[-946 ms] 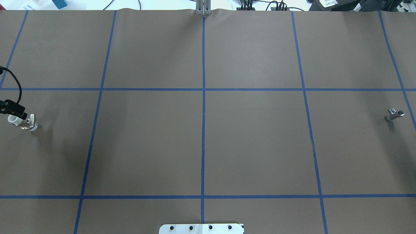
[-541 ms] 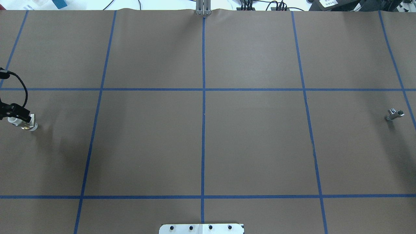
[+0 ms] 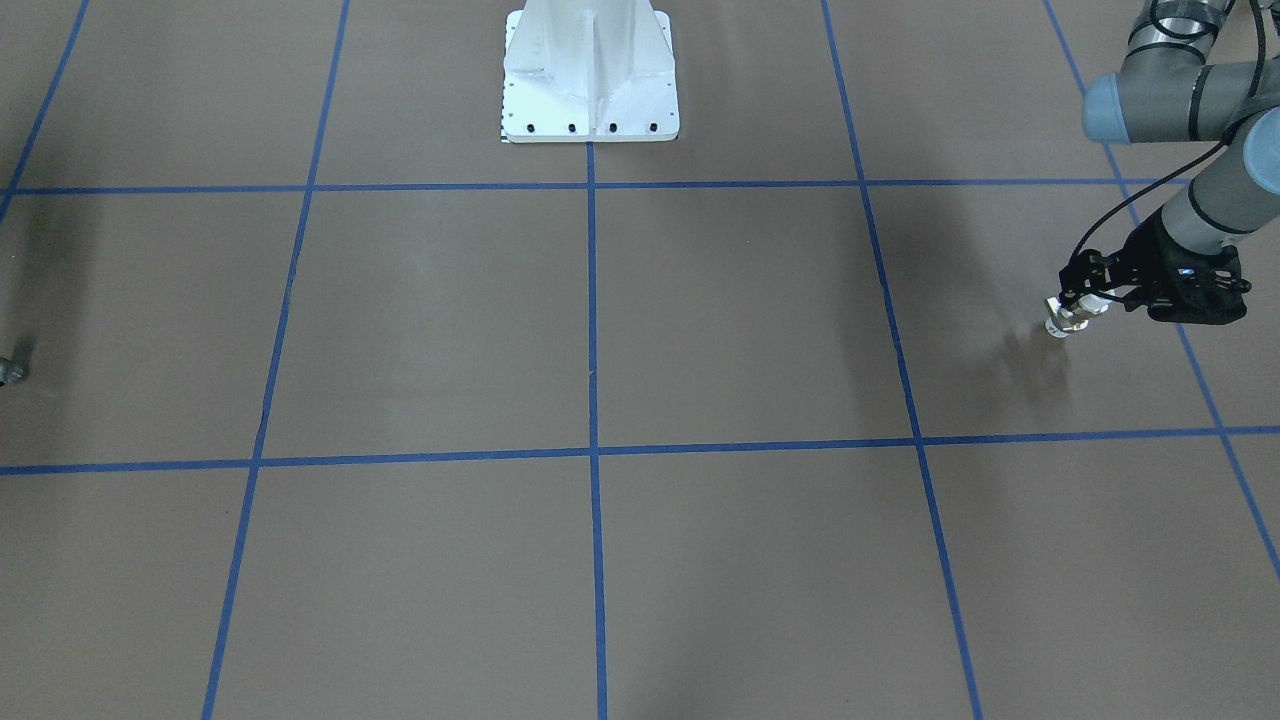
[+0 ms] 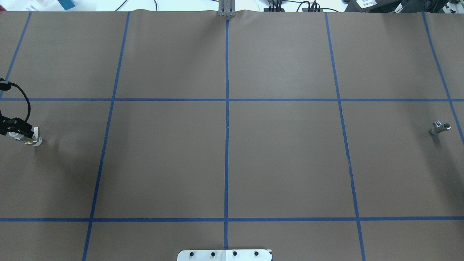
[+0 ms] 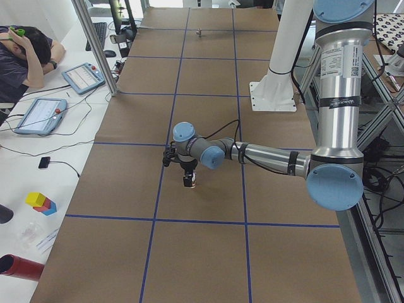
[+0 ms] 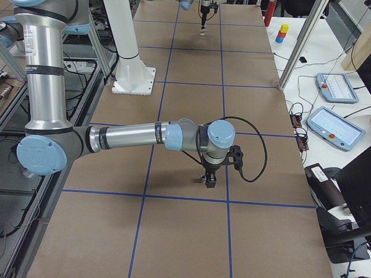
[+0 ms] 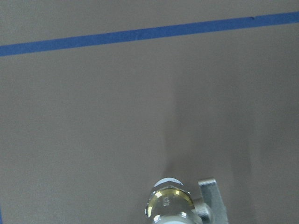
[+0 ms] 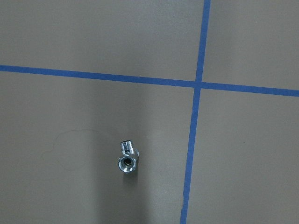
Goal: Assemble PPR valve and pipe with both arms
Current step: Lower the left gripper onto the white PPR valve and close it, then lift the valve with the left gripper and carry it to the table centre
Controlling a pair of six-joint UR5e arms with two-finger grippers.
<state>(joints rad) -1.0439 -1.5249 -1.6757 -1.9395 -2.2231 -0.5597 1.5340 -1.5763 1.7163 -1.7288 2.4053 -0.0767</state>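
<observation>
The PPR valve (image 4: 32, 139) stands on end at the table's far left, white with a brass band and a side handle tab. It also shows in the front view (image 3: 1066, 322) and at the bottom edge of the left wrist view (image 7: 174, 203). My left gripper (image 4: 19, 127) is low over it, its black fingers on either side of the valve's upper end, and it looks open. The pipe (image 4: 440, 127), a small silvery piece with a round mouth, lies at the far right and shows in the right wrist view (image 8: 127, 159). My right gripper (image 6: 210, 180) hangs close by it; I cannot tell whether it is open or shut.
The brown table cover is marked by a blue tape grid (image 4: 227, 99). The white bolted pedestal (image 3: 590, 75) stands at the robot's side in the middle. A metal post (image 4: 226, 8) is at the far edge. Tablets and cables lie beyond the table's far edge (image 5: 41, 113).
My left gripper moved in over the valve's top and then settled slightly lower. The valve and the pipe have not moved.
</observation>
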